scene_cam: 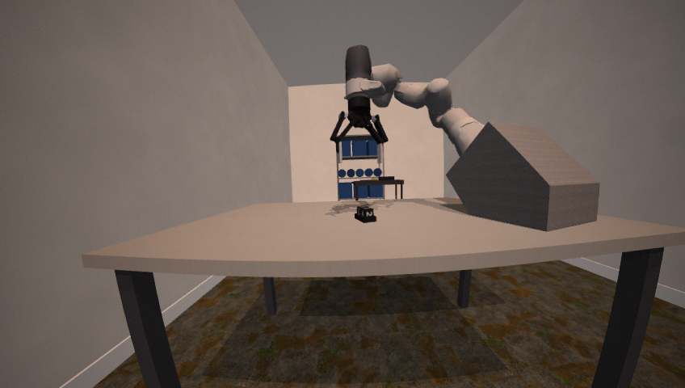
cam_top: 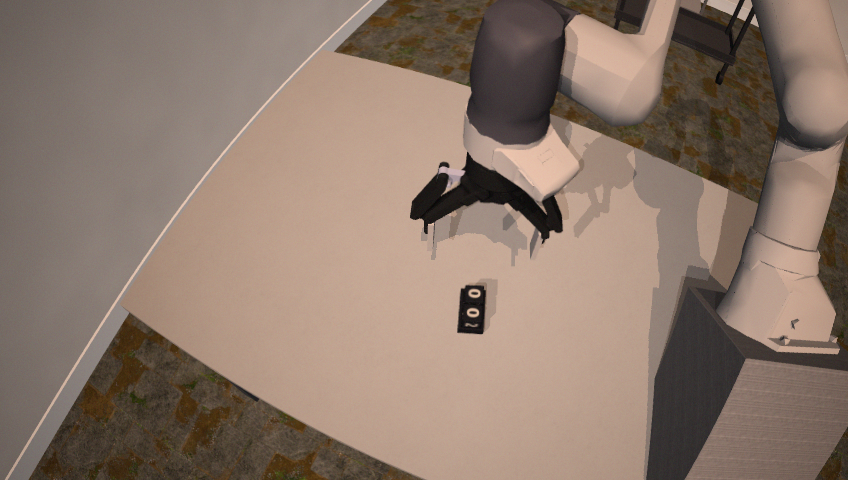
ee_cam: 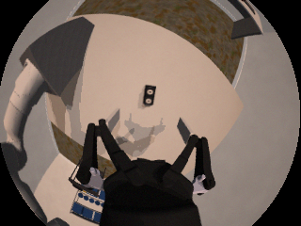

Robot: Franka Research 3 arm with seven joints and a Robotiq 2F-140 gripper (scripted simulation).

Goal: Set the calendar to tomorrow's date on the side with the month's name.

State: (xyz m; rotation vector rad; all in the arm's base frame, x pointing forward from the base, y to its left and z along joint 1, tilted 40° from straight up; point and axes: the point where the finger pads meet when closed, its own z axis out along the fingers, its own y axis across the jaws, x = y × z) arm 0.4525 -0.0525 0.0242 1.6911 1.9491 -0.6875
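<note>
top view: open gripper (cam_top: 484, 228) high above, calendar (cam_top: 471, 309) apart.

Cream-white rounded arm (cam_top: 791, 178), dark grey wrist (cam_top: 511, 65), black tool (cam_top: 484, 223).

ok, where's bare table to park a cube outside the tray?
Bare tabletop lies on every side of the calendar: toward the wall-side table edge, and the near edge. Tighter toward the arm's pedestal. The open gripper hangs high above, holding nothing.
</note>
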